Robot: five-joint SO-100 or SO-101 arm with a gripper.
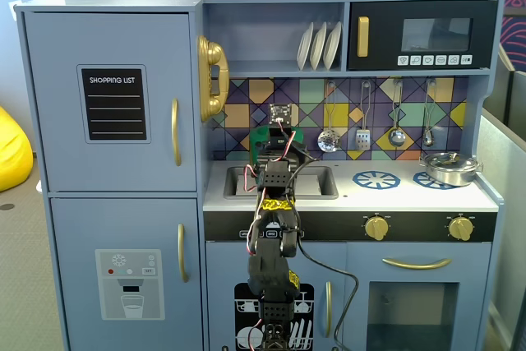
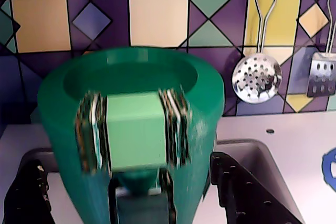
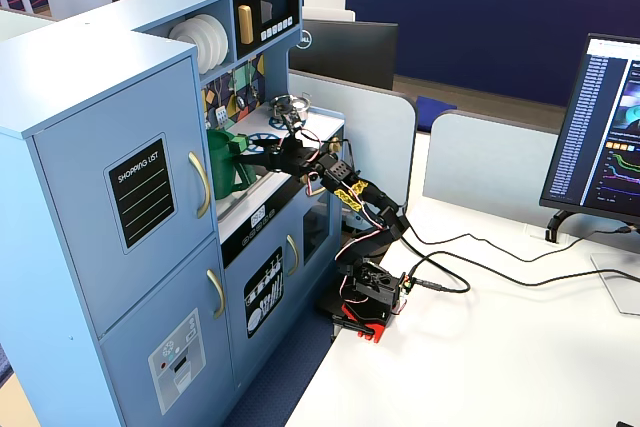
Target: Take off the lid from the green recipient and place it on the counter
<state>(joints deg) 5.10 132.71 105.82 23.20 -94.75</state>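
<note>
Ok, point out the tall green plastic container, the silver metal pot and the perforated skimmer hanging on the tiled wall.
Tall green plastic container [image 2: 134, 116]: wrist view, on the lighter rectangular front panel.
Silver metal pot [image 1: 450, 169]: a fixed view, on its side wall.
Perforated skimmer [image 2: 256, 78]: wrist view, on the round holed bowl.

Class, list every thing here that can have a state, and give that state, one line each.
green recipient: upright, between the open jaws.
lid: apparently seated in the rim, not yet removed.
gripper: open, gripping nothing.
microwave door: shut.
upper fridge door: shut.
silver pot: upright on a burner ring.
</note>
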